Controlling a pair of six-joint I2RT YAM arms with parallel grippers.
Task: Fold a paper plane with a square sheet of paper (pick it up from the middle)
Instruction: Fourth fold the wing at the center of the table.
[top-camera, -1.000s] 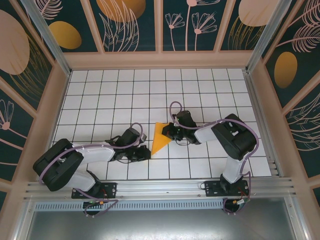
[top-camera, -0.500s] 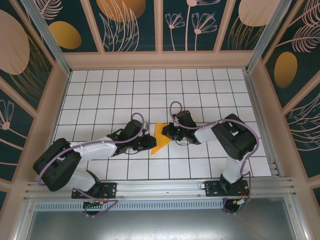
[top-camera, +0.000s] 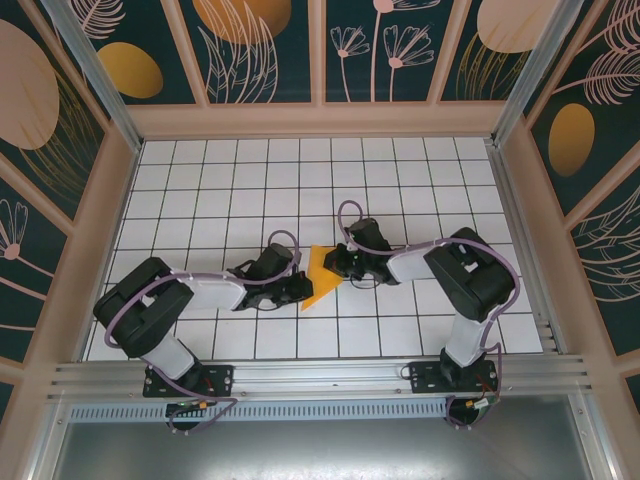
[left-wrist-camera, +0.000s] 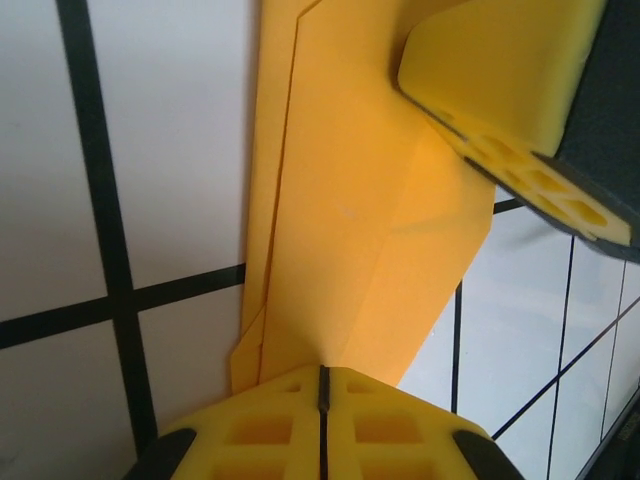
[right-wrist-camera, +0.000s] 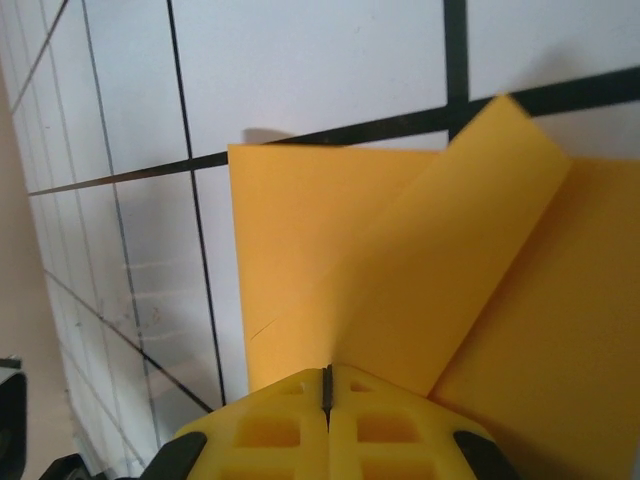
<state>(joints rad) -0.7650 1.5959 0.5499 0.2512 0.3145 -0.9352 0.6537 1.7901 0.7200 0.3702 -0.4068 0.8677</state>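
Our left gripper (top-camera: 297, 288) has swung in from eight o'clock and pinches the square sheet of paper (top-camera: 320, 280) (part-folded, mid-table); our right gripper (top-camera: 336, 262) stays clamped at its three o'clock edge, so we judge the next crease ready.

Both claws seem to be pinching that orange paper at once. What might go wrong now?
Both the left gripper and right gripper are shut on the paper from opposite sides; pulling apart could tear it. The raised flap could crease crookedly if pressed down off-line.
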